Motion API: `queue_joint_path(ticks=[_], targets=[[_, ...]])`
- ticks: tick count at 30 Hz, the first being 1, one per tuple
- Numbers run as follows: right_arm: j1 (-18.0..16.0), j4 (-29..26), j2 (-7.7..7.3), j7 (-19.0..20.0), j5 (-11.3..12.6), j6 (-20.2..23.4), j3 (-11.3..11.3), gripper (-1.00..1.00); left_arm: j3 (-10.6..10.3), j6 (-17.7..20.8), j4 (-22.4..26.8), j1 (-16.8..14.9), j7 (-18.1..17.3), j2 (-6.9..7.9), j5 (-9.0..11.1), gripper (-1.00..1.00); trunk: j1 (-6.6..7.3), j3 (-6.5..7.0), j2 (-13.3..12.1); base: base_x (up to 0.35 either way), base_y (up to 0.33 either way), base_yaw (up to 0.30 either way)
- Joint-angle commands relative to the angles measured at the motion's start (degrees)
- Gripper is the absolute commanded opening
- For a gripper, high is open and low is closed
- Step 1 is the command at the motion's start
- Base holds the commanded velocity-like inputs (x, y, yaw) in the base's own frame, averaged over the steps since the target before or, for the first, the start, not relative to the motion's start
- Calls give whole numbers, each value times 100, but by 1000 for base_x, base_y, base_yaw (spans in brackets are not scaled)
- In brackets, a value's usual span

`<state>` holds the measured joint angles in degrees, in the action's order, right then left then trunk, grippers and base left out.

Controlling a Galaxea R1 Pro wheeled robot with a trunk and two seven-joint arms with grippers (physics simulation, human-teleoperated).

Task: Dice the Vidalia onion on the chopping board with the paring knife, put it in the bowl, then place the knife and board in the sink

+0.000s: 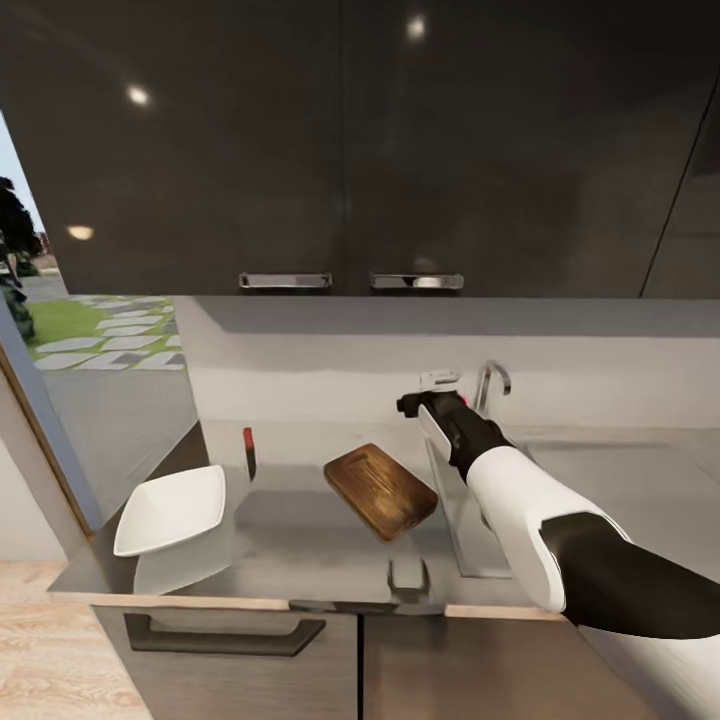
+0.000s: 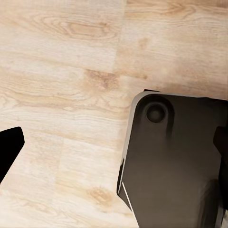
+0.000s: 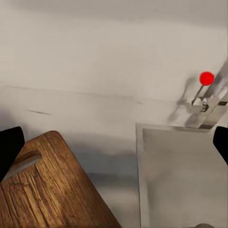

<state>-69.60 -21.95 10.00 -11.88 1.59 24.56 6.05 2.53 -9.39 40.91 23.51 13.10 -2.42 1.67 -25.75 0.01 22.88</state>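
Note:
The dark-brown chopping board [image 1: 380,490] [image 3: 47,190] lies askew in the middle of the grey countertop [image 1: 290,540]. Left of it lies the paring knife [image 1: 249,455], red handle at the far end. The white square bowl [image 1: 170,510] stands at the counter's left end. My right gripper [image 1: 425,392] [image 3: 114,147] hovers open above the sink's [image 1: 447,500] [image 3: 185,171] left rim, between board and tap [image 1: 492,383] with its red knob [image 3: 206,78]. My left gripper [image 2: 114,147] hangs open over the floor. The onion is hidden; no diced onion is in sight.
Dark wall cupboards [image 1: 350,150] hang above the counter, with a white backsplash [image 1: 330,370] beneath. A window opening [image 1: 90,340] lies to the left. Base cabinets with a dark handle [image 1: 225,635] sit under the counter. The robot's dark base [image 2: 175,161] rests on the wooden floor [image 2: 61,71].

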Motion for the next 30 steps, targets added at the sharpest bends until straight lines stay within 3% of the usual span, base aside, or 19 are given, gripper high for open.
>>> queue_joint_path(ticks=[1,14,21,30], targets=[[-1,45,0,86,9,32,37,100,10,-12,2,4,-1,-4,17,100,-3,-1,4,81,0,0],[-1,405,0,941,-30,62,74,100,10,-12,-248,-13,-1,-4,17,100,-3,-1,4,15,0,0],[-1,502,0,1575,-85,52,428,100,10,-10,-282,-16,-1,-4,17,100,-3,-1,4,0,0,0],[-1,507,0,1673,-95,47,499,100,10,-13,-285,-20,-1,-4,17,100,-3,-1,4,0,0,0]])
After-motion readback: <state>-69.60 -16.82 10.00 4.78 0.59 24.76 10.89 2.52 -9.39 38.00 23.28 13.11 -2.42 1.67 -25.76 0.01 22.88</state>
